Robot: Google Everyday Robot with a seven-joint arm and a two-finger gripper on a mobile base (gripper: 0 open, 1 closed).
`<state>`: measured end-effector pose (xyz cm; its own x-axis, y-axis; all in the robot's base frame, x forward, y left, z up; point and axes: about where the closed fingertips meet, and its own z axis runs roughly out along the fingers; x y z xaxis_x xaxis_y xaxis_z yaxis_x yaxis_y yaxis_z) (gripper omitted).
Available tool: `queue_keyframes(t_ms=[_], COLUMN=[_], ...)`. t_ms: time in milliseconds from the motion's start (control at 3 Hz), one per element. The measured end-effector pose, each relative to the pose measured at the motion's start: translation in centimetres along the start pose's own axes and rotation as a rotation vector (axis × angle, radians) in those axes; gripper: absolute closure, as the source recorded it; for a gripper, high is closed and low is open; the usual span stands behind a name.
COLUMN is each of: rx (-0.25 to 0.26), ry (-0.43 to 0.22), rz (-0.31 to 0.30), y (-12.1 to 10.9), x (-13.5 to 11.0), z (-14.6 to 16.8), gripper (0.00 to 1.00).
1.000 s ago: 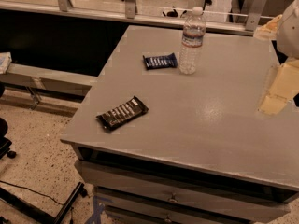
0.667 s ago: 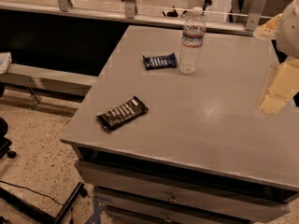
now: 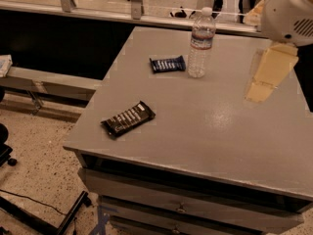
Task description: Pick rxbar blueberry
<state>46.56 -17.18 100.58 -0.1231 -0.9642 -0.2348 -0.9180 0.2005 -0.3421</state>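
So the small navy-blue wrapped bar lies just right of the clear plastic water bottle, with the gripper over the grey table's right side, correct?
No. The camera view shows the small navy-blue wrapped bar just left of the clear plastic water bottle, not right of it. The cream-coloured gripper is over the right side of the grey table, as you said.

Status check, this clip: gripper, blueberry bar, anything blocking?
Gripper over right side of table, away from the bar. Rxbar blueberry flat at far centre, untouched. Water bottle upright just right of it, toward the gripper. Black bar front-left, apart.
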Motion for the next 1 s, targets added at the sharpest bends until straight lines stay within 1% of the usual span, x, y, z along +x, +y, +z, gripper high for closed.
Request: queue_keyframes(t_ms=[667, 1000], rx=[0.001, 0.001], ry=[-0.017, -0.004], rz=[-0.052, -0.074], y=[-2.5, -4.0], x=[-4.7, -6.7], z=[1.3, 2.7], gripper=[0.0, 0.0])
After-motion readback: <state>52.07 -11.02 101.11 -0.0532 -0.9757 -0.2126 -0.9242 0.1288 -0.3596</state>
